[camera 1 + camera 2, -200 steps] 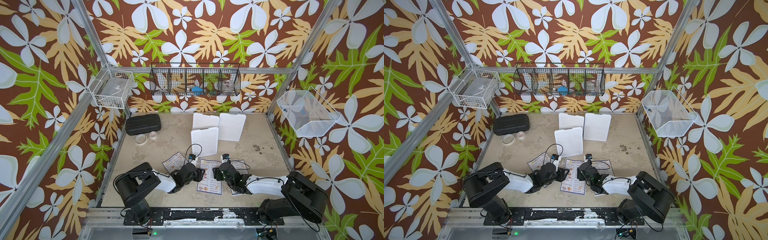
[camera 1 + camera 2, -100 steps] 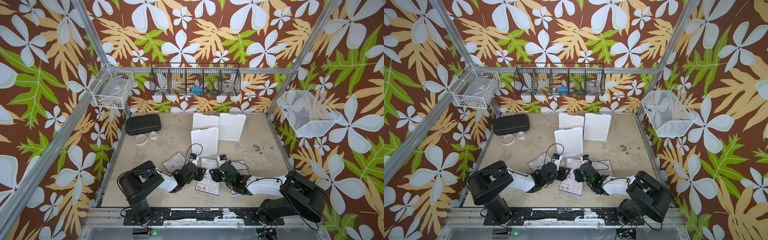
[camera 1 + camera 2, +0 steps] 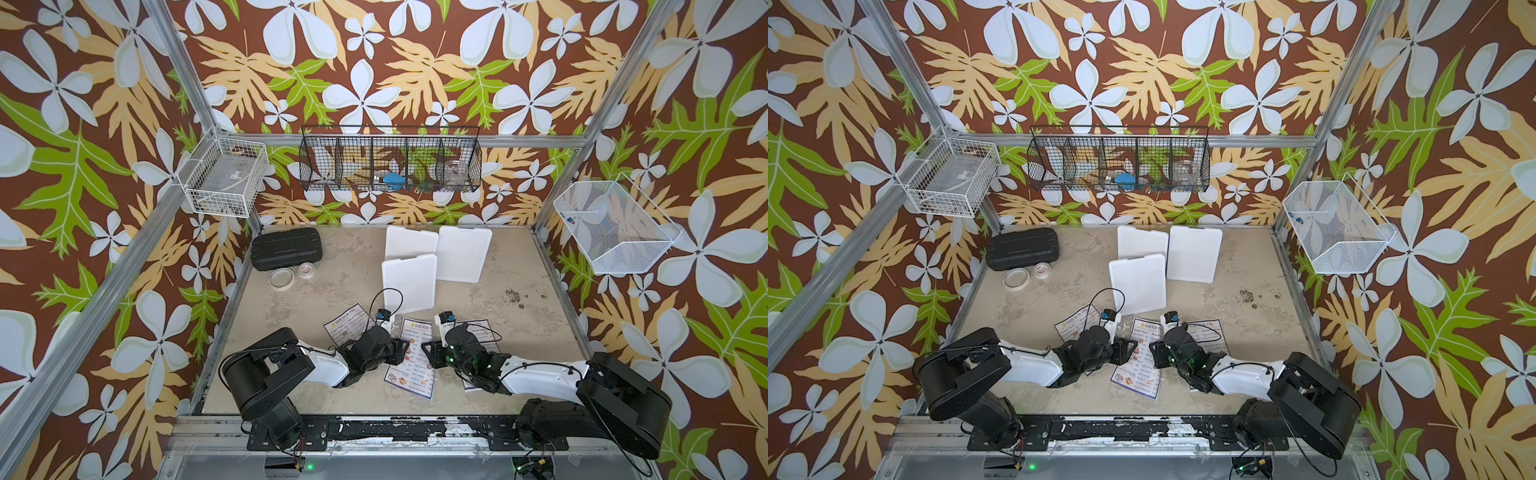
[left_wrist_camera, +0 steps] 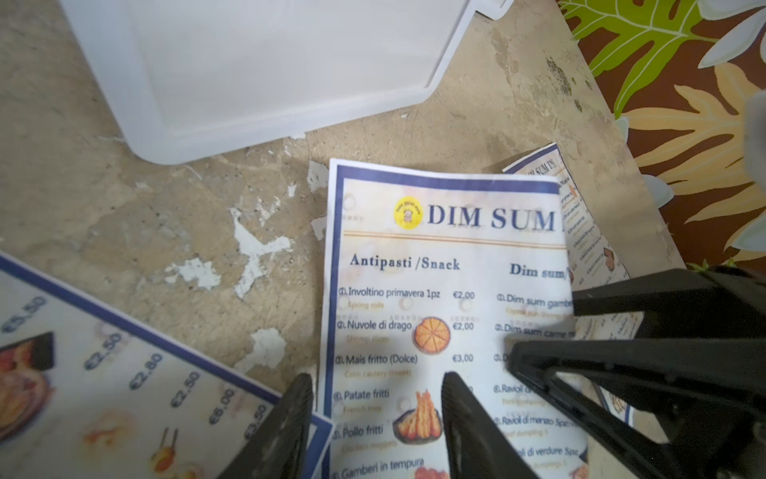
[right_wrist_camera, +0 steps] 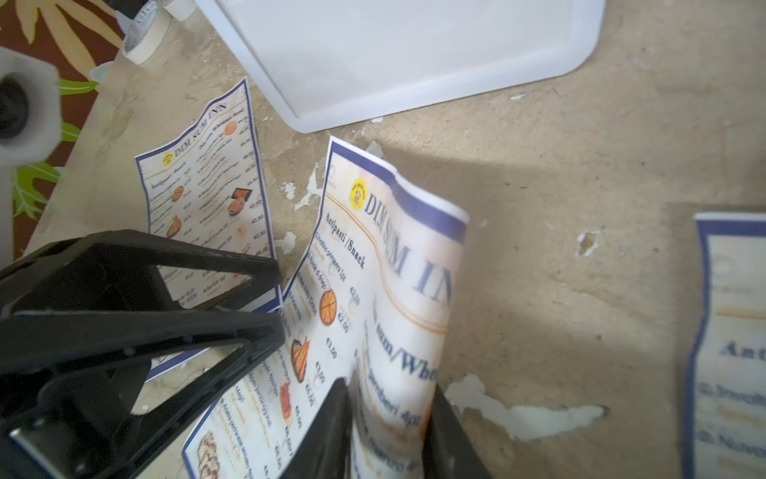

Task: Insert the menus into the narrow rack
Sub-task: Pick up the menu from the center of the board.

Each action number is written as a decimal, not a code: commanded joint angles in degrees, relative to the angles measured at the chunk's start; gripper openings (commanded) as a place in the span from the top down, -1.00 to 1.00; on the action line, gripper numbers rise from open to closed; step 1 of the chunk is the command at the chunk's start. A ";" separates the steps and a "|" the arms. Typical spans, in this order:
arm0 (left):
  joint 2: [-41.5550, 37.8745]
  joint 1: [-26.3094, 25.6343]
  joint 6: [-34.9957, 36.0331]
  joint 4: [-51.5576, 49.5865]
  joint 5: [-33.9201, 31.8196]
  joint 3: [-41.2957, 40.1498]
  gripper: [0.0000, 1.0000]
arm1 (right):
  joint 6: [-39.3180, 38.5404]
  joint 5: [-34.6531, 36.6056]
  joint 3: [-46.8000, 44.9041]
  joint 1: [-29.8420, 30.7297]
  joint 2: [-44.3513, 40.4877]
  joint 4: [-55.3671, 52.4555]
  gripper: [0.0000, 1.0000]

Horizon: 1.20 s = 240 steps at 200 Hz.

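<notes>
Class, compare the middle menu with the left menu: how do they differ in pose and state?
The left menu lies flat on the table; the middle menu has one long edge curled up. The right gripper pinches the middle menu's raised edge; no gripper holds the left menu. Both are white DIM SUM INN sheets with blue borders and food photos.

White menus (image 4: 447, 290) carry dark blue borders; walls (image 3: 374, 62) show brown floral print.
</notes>
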 commanded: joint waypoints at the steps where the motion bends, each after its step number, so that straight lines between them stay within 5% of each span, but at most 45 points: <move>1: -2.49 -0.12 0.88 -1.95 0.50 0.03 -0.08 | -1.94 -0.68 0.10 0.00 -1.42 2.75 0.50; 126: -25.11 -0.15 3.84 -3.65 -8.47 -3.18 -0.17 | -8.97 -10.48 -0.83 -5.81 -11.84 6.64 0.62; 162: -31.27 0.03 10.12 -9.10 -6.67 -2.42 -0.05 | -12.04 -9.64 -3.88 -5.81 -19.42 8.68 0.54; 215: -38.50 5.46 12.74 1.72 9.40 -10.48 -0.17 | -13.80 -9.08 -5.40 -5.81 -28.50 7.34 0.51; 240: -40.86 5.47 13.76 4.60 10.85 -13.17 -0.09 | -14.15 -8.81 -5.51 -5.81 -31.32 6.84 0.51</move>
